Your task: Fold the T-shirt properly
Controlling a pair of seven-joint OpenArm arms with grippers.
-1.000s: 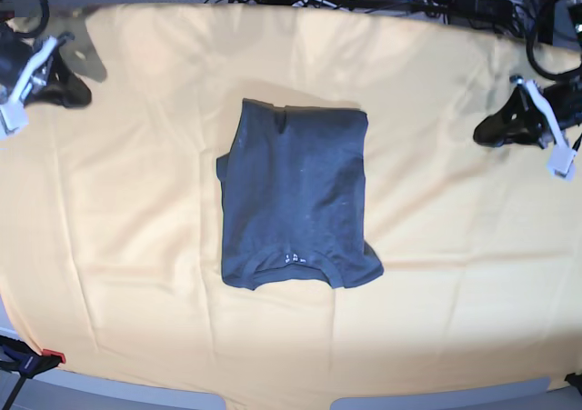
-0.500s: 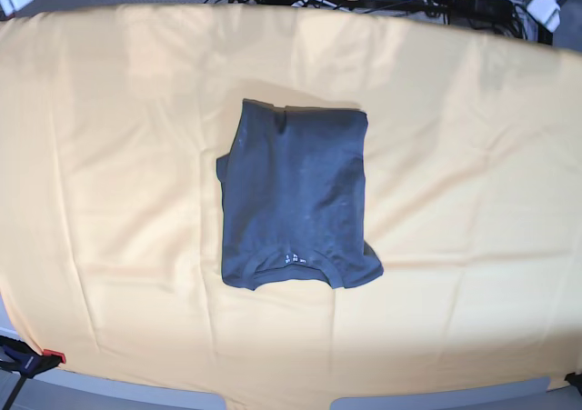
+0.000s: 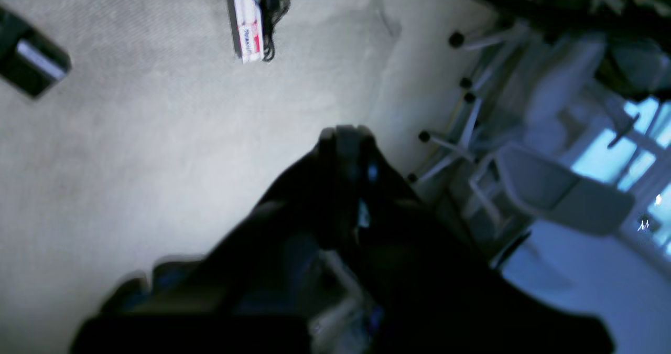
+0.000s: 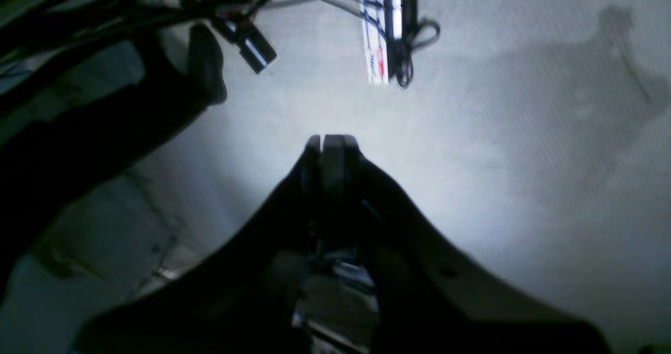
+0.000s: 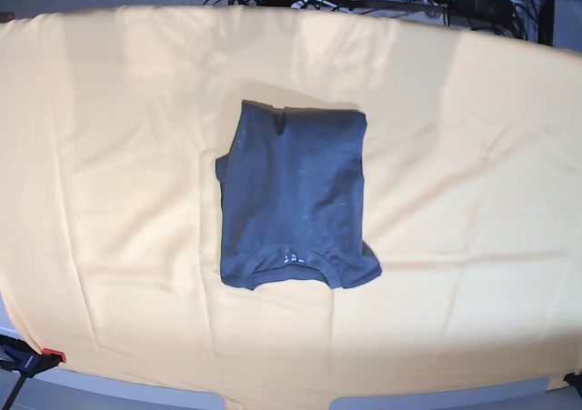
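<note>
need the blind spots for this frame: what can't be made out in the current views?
- Layers under the T-shirt's top face: base view, hidden by the cloth itself.
- Marks inside the collar: base view, too small to read.
- Left pincer and right pincer detail: wrist views, dark and blurred; neither pincer shows in the base view.
- Red device by the lower left corner: base view, cut off by the edge.

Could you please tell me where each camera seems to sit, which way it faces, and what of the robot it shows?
Base: above the table, looking down on the folded T-shirt and tablecloth; neither gripper shows.
Left wrist: on the left arm, looking along its shut gripper at a pale floor.
Right wrist: on the right arm, looking along its shut gripper at a similar floor.
Shared: both wrist views show a pale power strip with cables on the floor; neither shows the T-shirt.
</note>
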